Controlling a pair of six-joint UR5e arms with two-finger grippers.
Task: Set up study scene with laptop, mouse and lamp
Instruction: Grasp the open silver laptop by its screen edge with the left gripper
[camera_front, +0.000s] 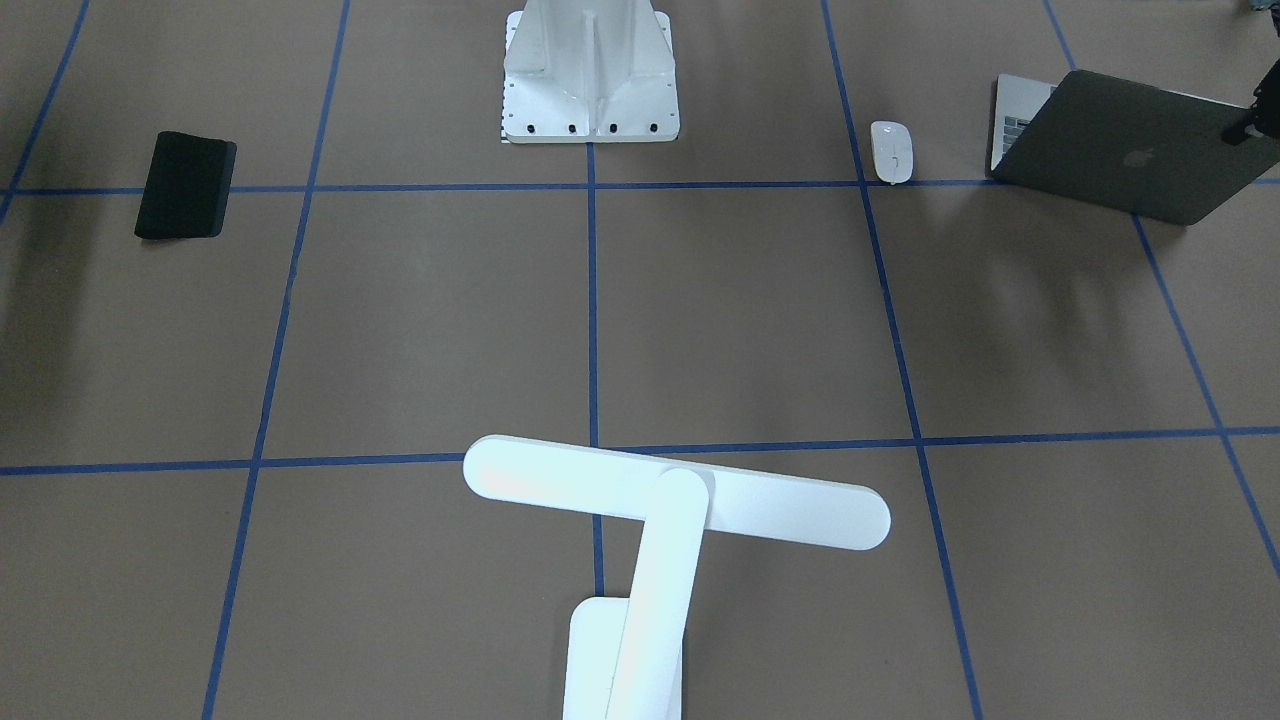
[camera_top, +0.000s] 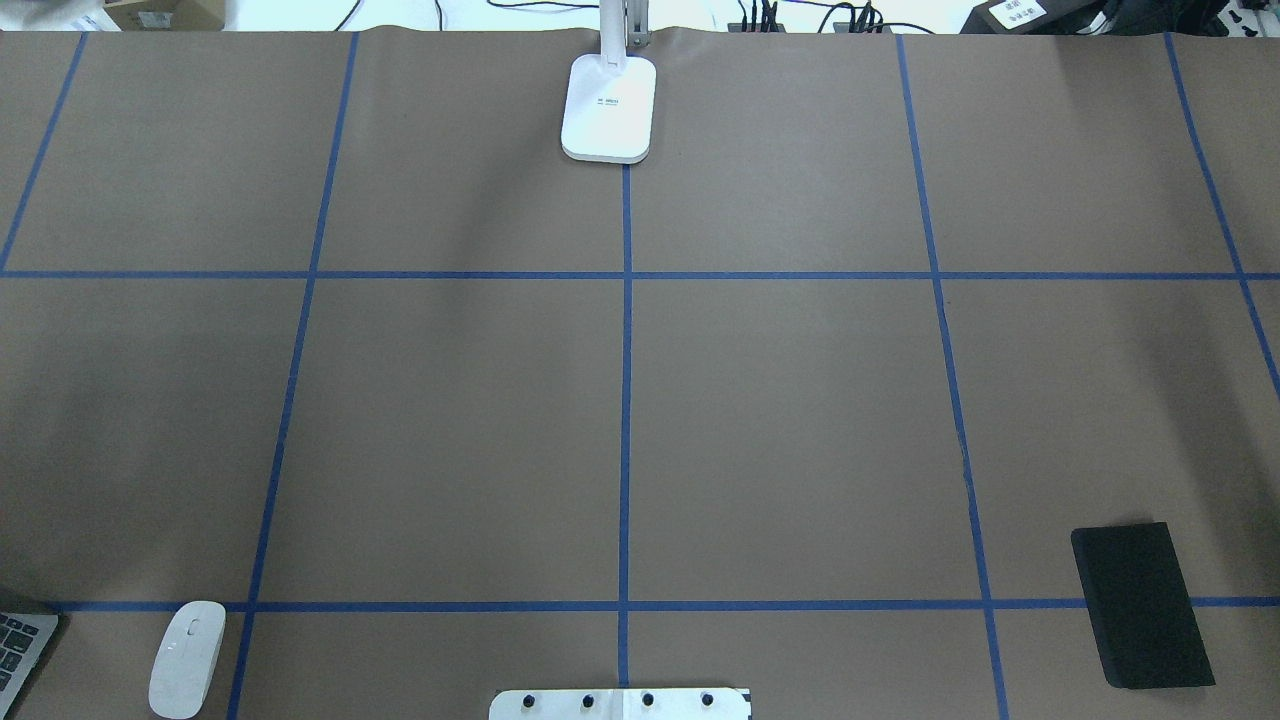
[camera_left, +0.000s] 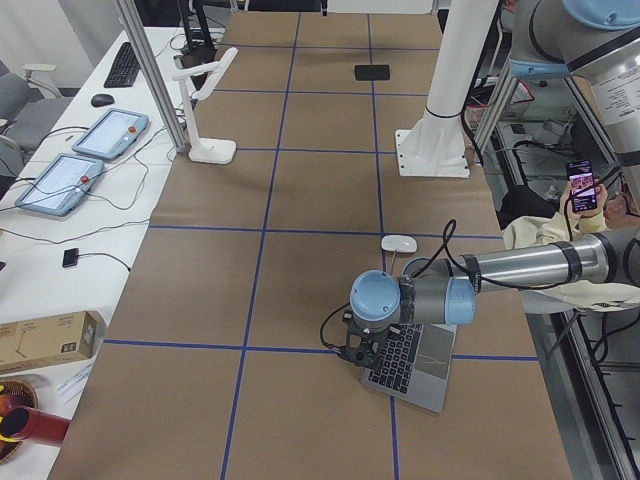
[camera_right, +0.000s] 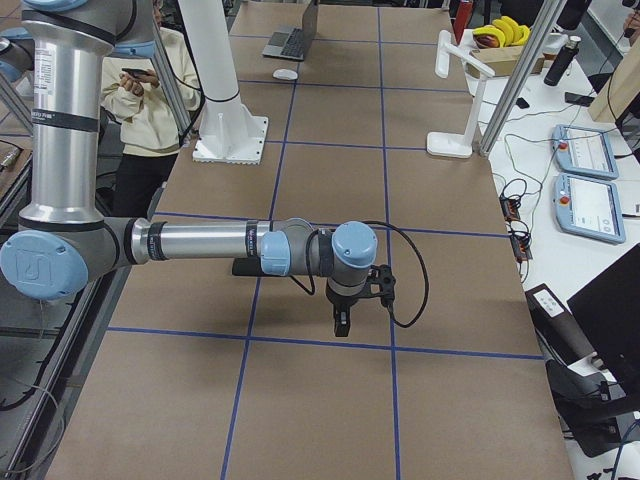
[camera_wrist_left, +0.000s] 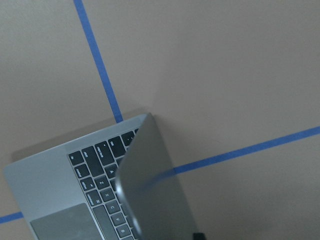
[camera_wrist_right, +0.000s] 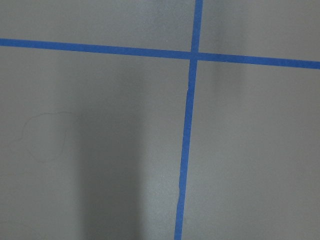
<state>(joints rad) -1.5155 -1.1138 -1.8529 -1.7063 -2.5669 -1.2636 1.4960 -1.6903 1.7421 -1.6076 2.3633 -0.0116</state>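
1. The left hand (camera_left: 352, 352) sits at the raised lid edge of the laptop (camera_left: 410, 360), low and right of centre in the left side view; it is narrow, but whether it is gripping the lid I cannot tell.
2. The right hand (camera_right: 341, 322) hangs over bare desk (camera_right: 300, 400) at the centre of the right side view, spread wide, well apart from everything.
3. The mouse (camera_front: 891, 151) lies just beside the laptop in the front view's upper right; the lamp (camera_front: 676, 505) stands at bottom centre.
4. Risk, as I judge it: the lid could slip or overswing if pushed off-centre, or the light laptop could skid into the mouse.
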